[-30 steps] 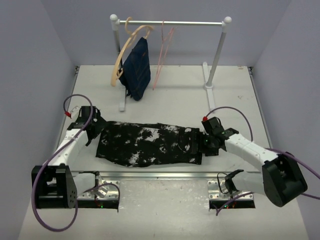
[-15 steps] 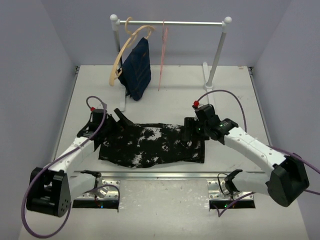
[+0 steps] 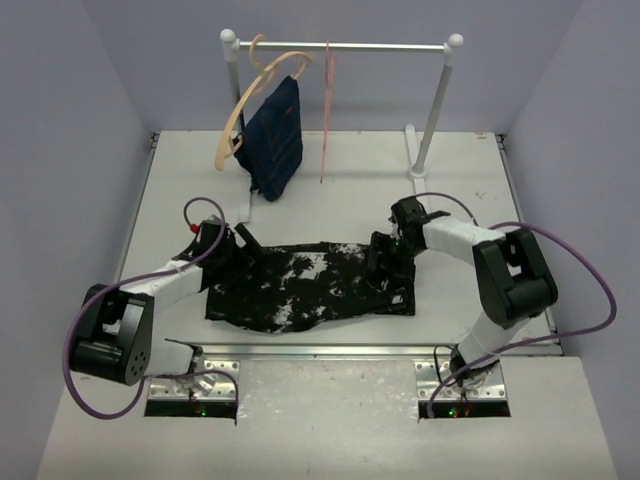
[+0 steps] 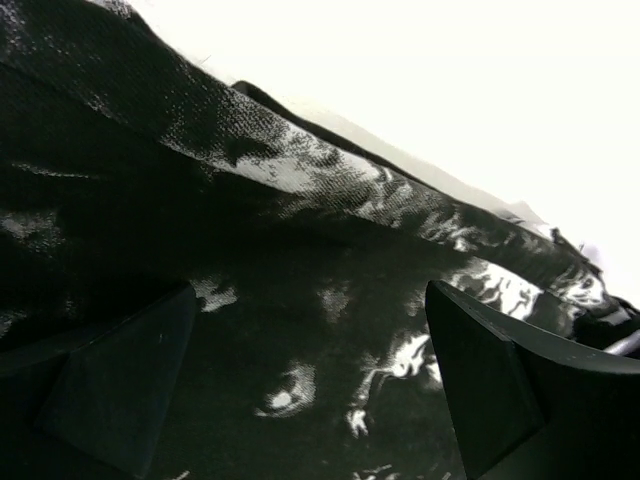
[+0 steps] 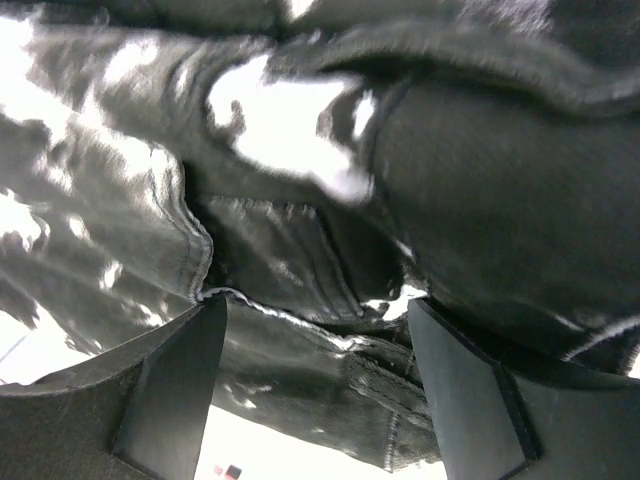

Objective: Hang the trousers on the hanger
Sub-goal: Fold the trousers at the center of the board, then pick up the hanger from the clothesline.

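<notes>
Pale grey walls box in the white table top [image 3: 480,330], and at its far end I see a white clothes rail [image 3: 380,46]. From the rail hang a thick tan wooden curved hanger [image 3: 236,118] carrying a plain navy blue garment [image 3: 275,135] and, just to its right, the thin pink wire hanger [image 3: 327,110], which is bare.

The black trousers with white splotches [image 3: 310,285] lie crumpled on the table between my two arms, well apart from the pink hanger. My left gripper [image 3: 243,245] sits low at the trousers' left end. On the left wrist camera its dark fingers [image 4: 120,390] stand wide apart, with speckled cloth running across the gap, so that claw is not clamped. My right gripper [image 3: 385,255] is at the trousers' right end. Its fingers [image 5: 170,390] are likewise spread, with folds and a stitched seam bunched between them. Both wrist views are dark and very close, so I cannot tell whether the cloth touches the inner faces of the fingers.
</notes>
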Robot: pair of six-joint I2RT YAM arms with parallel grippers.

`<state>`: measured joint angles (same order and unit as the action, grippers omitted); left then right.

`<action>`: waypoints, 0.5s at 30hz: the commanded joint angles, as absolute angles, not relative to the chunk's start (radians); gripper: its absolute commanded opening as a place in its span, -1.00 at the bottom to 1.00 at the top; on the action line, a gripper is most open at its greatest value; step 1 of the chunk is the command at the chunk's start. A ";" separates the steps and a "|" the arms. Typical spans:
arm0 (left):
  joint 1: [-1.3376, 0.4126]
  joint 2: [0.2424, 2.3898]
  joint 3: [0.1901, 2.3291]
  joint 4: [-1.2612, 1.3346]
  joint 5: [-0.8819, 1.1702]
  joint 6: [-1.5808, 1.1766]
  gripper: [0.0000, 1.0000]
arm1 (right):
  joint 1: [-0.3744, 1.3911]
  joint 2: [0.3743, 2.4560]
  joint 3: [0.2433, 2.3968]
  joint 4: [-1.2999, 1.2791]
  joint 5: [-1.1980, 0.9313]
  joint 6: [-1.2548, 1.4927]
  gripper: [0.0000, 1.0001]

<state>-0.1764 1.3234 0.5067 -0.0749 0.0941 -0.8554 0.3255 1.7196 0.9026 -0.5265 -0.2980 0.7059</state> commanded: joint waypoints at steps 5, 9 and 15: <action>-0.181 1.495 0.634 0.012 0.102 -0.852 1.00 | 0.198 1.993 1.241 -0.639 0.042 0.476 0.56; -0.181 1.354 0.632 -0.096 0.088 -0.807 1.00 | 0.203 1.773 1.182 -0.599 -0.009 0.478 0.58; -0.180 1.014 0.650 -0.265 -0.024 -0.735 1.00 | 0.238 1.566 1.311 -0.643 -0.113 0.470 0.73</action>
<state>-0.1822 1.2048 0.6147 -0.1714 0.0741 -0.8043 0.2146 1.6921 1.1930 -0.6681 -0.1210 0.5163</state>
